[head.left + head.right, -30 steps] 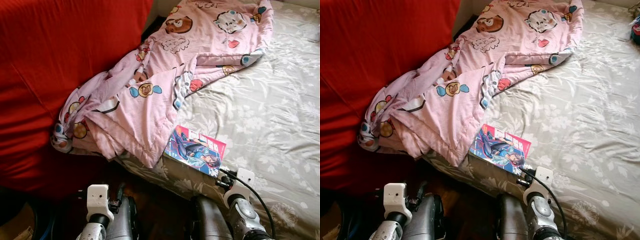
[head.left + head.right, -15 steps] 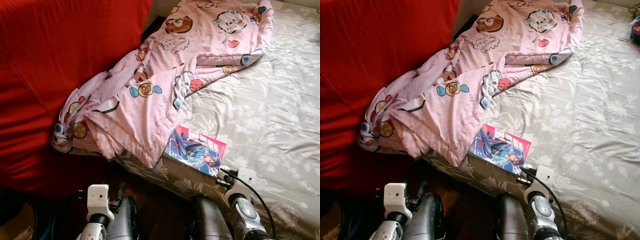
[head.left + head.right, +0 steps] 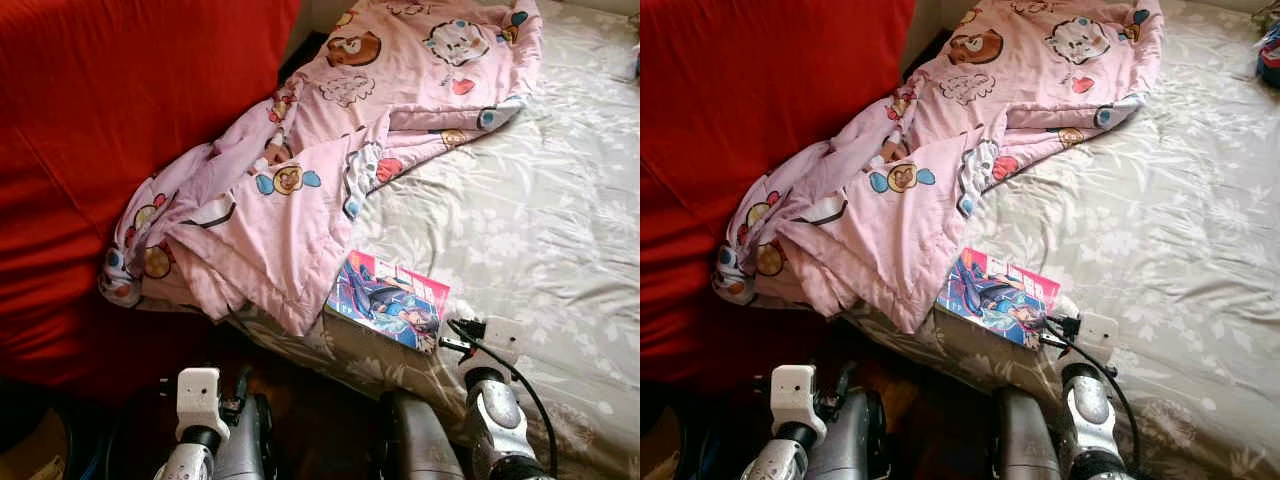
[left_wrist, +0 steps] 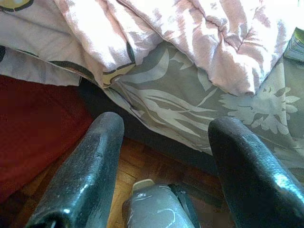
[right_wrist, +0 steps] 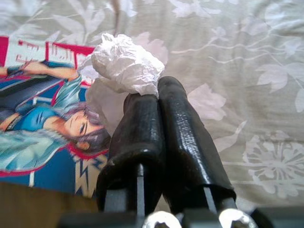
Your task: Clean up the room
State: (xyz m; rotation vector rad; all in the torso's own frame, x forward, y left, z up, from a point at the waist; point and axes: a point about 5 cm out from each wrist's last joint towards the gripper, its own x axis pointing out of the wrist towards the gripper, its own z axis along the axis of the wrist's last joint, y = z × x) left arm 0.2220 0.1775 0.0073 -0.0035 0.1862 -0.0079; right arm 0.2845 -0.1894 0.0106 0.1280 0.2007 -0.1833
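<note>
Over the near edge of the bed (image 3: 560, 200), the right arm reaches forward from below, its silver forearm upright and its white wrist block just beside the corner of a magazine (image 3: 390, 300). Its right pincer (image 5: 151, 102) has both black fingers pressed together, clamped on a wad of crumpled white tissue (image 5: 126, 64) that bulges past the fingertips and hangs just above the magazine's edge and the sheet. The left arm stays low beside the bed; its left pincer (image 4: 166, 142) is spread wide, two rounded, rubbery black fingers (image 4: 90, 161) apart and holding nothing, aimed at the mattress side above a wooden floor (image 4: 147, 164).

One magazine lies flat on the bed, glossy, rectangular, with a drawn figure in blue and pink on the cover. One pink quilt (image 3: 300, 170), soft and printed with cartoon animals, lies rumpled in folds from the head of the bed down over the near edge, touching the magazine's corner. The bed sheet is grey-beige with a pale leaf and flower pattern. A broad red fabric (image 3: 110, 130) hangs beside the bed
</note>
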